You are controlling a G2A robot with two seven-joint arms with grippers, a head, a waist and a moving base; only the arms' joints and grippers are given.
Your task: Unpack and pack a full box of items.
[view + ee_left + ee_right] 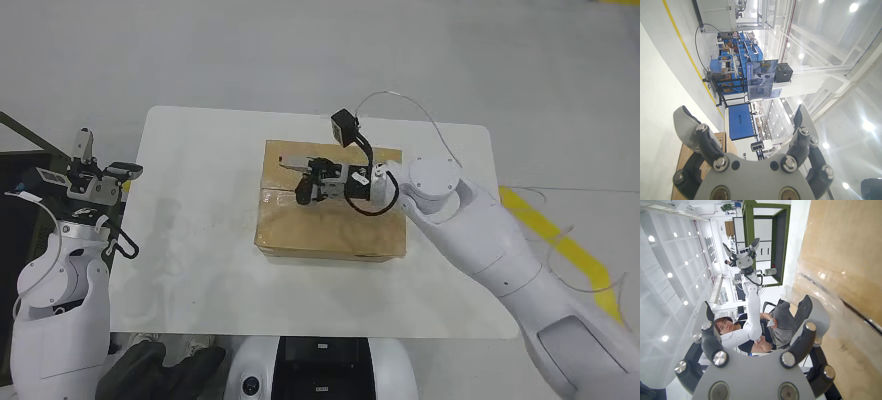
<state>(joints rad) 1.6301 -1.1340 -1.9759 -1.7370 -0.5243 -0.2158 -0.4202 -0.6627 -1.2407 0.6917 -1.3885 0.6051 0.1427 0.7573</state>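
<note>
The box (330,215) is seen closed in the middle of the table (200,250), with its flaps down. A strip of clear tape (819,283) is laid along the seam of its top. Faint print (844,347) is found on the top, and a small arrow mark (720,140) on one side, but no word can be read from them.

The right gripper (305,188) is held over the top of the box, near the far edge. Its fingers are spread apart and nothing is grasped between them. One finger (806,309) is placed just beside the tape, low to the cardboard; whether it is touching cannot be told.

The left gripper (105,158) is kept at the left edge of the table, well apart from the box, pointed upward. Its fingers are also spread, and nothing is held.
</note>
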